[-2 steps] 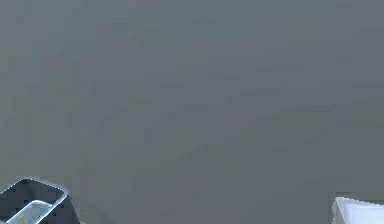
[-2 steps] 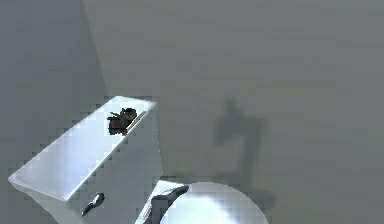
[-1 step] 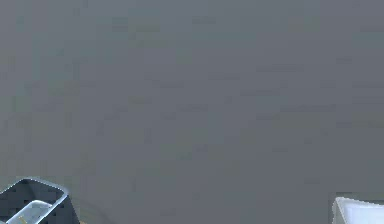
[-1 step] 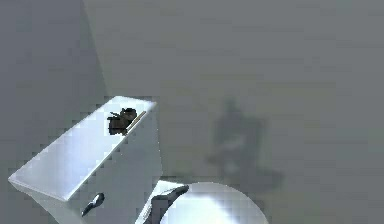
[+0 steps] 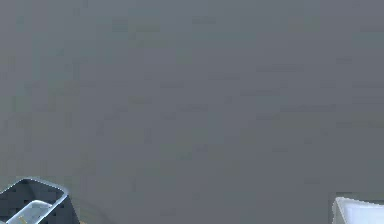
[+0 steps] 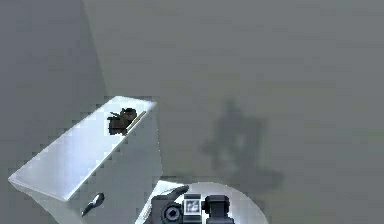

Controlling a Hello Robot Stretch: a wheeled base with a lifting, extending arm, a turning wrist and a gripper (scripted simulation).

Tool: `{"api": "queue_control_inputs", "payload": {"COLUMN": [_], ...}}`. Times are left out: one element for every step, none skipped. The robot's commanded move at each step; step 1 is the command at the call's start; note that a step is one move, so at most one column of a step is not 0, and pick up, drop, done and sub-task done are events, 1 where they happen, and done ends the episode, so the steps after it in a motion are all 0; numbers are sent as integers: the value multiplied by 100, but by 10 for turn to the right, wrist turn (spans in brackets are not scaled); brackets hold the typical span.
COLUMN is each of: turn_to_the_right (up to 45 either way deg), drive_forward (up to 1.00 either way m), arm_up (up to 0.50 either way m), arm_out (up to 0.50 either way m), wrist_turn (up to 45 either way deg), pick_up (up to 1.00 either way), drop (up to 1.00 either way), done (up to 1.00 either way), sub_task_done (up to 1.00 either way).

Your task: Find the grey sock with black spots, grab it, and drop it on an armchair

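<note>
The tool (image 6: 168, 206), whose load I cannot tell, sits near a white cabinet (image 6: 70, 165) bearing a dark crumpled thing (image 6: 123, 121).

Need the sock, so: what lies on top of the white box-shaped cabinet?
A small dark crumpled thing lies near the white cabinet's far end. Anything beneath it is hidden; too small to confirm a sock.
</note>
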Motion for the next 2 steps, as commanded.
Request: {"api": "queue_control_inputs", "payload": {"turn_to_the_right": [0,0], "drive_forward": [0,0], "arm_up": [0,0], "arm_out": [0,0], "wrist_turn": [450,450], "pick_up": [0,0], "drop": [0,0], "done": [0,0], "sub_task_done": [0,0]}}
